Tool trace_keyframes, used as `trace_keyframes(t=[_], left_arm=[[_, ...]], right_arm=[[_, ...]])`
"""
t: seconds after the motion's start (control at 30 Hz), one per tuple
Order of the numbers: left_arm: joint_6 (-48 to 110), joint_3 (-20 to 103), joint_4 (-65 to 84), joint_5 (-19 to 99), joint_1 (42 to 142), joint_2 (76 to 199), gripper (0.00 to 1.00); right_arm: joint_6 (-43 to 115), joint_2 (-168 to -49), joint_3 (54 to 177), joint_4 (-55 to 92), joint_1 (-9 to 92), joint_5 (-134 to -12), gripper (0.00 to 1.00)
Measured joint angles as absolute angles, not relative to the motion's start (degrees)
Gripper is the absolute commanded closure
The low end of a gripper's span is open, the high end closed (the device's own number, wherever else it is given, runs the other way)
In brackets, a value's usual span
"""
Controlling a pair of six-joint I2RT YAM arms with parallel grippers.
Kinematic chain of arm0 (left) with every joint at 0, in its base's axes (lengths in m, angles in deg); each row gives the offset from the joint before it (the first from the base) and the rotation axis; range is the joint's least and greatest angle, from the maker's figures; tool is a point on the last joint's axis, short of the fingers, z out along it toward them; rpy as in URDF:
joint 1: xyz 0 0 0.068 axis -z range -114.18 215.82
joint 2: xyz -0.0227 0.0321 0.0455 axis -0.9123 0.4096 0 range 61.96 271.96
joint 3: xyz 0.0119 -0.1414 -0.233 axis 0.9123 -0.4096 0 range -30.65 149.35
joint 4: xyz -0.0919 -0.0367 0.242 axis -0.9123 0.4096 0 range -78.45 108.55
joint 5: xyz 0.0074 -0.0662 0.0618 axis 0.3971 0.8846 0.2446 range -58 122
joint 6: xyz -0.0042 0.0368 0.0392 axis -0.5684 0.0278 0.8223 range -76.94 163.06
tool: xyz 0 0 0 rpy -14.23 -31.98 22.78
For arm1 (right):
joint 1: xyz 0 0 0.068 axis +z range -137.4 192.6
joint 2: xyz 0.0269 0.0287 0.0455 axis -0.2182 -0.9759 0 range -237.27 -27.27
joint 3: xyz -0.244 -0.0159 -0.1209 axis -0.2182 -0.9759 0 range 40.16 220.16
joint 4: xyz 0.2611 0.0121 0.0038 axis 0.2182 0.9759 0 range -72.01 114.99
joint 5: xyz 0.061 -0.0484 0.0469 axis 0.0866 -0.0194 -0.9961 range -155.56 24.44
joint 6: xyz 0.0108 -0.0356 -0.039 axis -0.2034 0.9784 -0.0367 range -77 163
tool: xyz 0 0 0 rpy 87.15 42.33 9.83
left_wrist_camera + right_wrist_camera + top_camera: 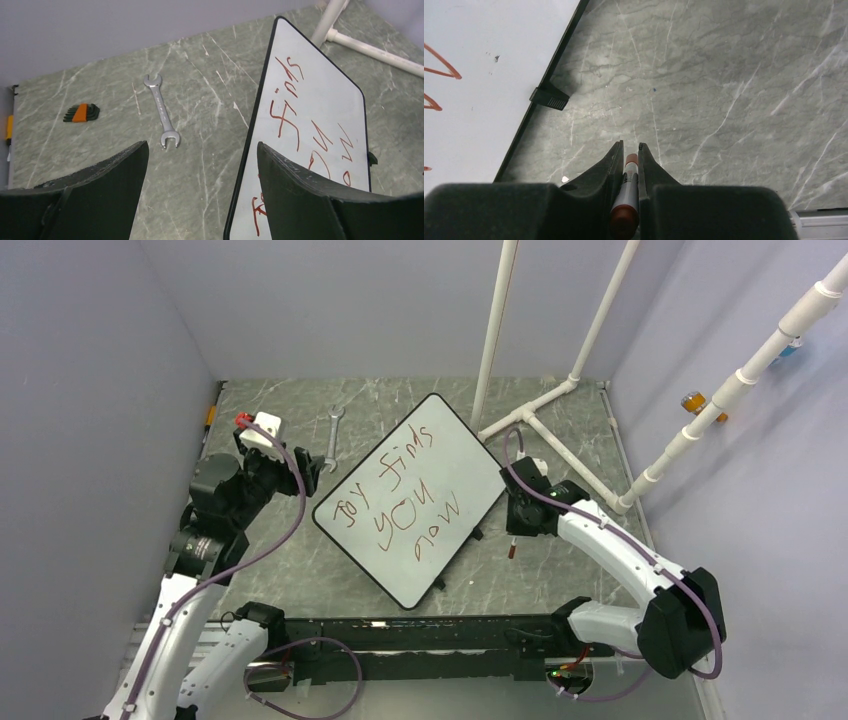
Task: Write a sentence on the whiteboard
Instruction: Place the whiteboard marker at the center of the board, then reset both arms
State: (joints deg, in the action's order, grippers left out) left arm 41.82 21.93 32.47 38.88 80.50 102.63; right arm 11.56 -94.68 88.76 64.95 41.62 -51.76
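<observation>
Looking from above, you see the left pincer (303, 476) spread wide and gripping nothing, just beside the board's (465, 468) left corner. The right pincer (517, 528) sits at the board's right edge, clenched on a marker (512, 551) that points down at the table (290, 570). The board lies turned like a diamond in the middle of the table: white, with rounded corners and a thin dark rim. Its sentence (400, 502), in reddish-brown strokes, reads "Joy finds YOU now" in three slanted rows. A steel wrench (332, 438) lies just beyond the board's left side, and white pipes (560, 395) stand behind it.

From the left wrist, your two dark fingers (107, 182) stand far apart with nothing between them. Beyond them are the board's rim and the word "finds". A folded set of hex keys (82, 112) lies well to the left on the green-grey marbled surface.

From the right wrist, your jaws pinch the marker lengthwise. It has a white barrel, reddish ends and a label too small to read. A black foot (549, 96) juts from the board's rim at upper left.
</observation>
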Motion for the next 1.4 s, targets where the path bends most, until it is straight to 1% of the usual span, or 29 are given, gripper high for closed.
trace_keyframes(t=[0.03,0.07,0.2,0.23,0.27,0.5,0.67,0.83,0.9,0.93,1.07,1.23,1.4], left_arm=[[41.8,21.9,32.3,38.4,80.5,102.4,0.18],[41.8,21.9,32.0,38.1,80.5,102.2,0.18],[41.8,21.9,31.7,38.0,80.5,102.3,0.18],[41.8,21.9,31.7,38.0,80.5,102.3,0.18],[41.8,21.9,31.7,38.1,80.5,102.4,0.18],[41.8,21.9,31.5,38.1,80.5,102.4,0.18],[41.8,21.9,31.5,38.1,80.5,102.9,0.17],[41.8,21.9,31.5,37.4,80.5,102.9,0.16],[41.8,21.9,31.5,36.9,80.5,102.9,0.15],[41.9,21.9,31.4,36.6,80.5,102.9,0.12],[41.9,21.6,31.5,35.8,80.5,102.9,0.01],[41.9,21.1,31.5,34.1,80.5,102.9,0.01],[41.9,21.1,31.5,33.4,80.5,102.9,0.01]], right_arm=[[11.4,-94.8,88.8,64.9,41.5,-51.5,0.85],[11.4,-95.0,88.8,64.9,41.4,-51.4,0.69],[10.7,-95.1,88.8,64.9,40.9,-50.6,0.19],[10.5,-95.1,88.8,64.9,40.8,-50.4,0.04],[10.1,-95.1,88.8,64.9,40.7,-49.9,0.01],[8.1,-92.8,89.4,66.4,39.5,-44.4,0.0],[8.6,-88.8,94.7,66.1,39.4,-40.5,0.0],[12.7,-84.9,100.4,59.3,39.3,-41.2,0.0],[14.5,-82.7,100.6,55.0,39.3,-43.4,0.0],[15.2,-81.6,100.4,53.1,39.3,-44.4,0.0],[16.9,-72.3,93.8,39.0,39.3,-51.5,0.0],[15.5,-64.2,84.8,29.8,39.3,-57.3,0.0],[13.9,-61.2,76.5,29.3,39.3,-60.0,0.0]])
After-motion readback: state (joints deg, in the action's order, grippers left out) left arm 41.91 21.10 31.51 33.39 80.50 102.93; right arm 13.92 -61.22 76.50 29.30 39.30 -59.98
